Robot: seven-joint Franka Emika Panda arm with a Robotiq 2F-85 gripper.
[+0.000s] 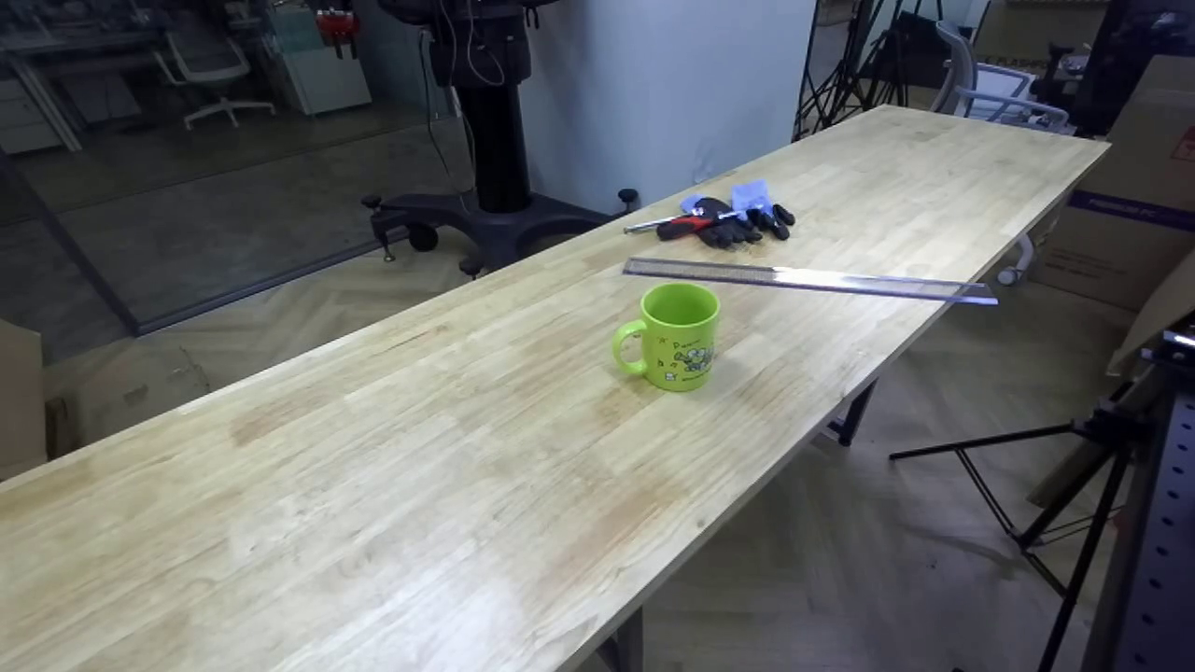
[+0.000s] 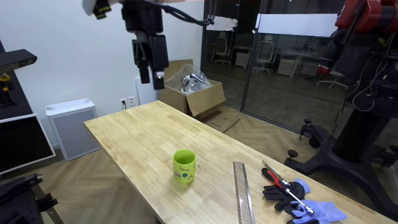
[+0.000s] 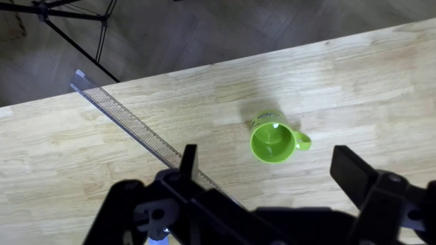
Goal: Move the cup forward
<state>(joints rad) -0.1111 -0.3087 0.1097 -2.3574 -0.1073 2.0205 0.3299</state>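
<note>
The cup [image 1: 686,350] is a bright lime-green mug with printed figures. It stands upright on the wooden table in both exterior views [image 2: 184,168], its handle toward the left in an exterior view. In the wrist view the cup [image 3: 272,139] is seen from above, its handle to the right. My gripper [image 2: 151,81] hangs in the air well above the table in an exterior view. In the wrist view the gripper [image 3: 266,160] is open, its fingers wide apart with nothing between them, and the cup lies beyond the fingertips. The gripper is out of view in an exterior view.
A clear ruler [image 1: 803,280] lies near the cup [image 2: 243,193]; its end overhangs the table edge [image 3: 112,105]. Gloves [image 1: 733,219] and a red-handled screwdriver [image 2: 275,179] lie farther along. The wooden table [image 1: 420,467] is long and narrow. A tripod [image 1: 1055,523] stands beside it.
</note>
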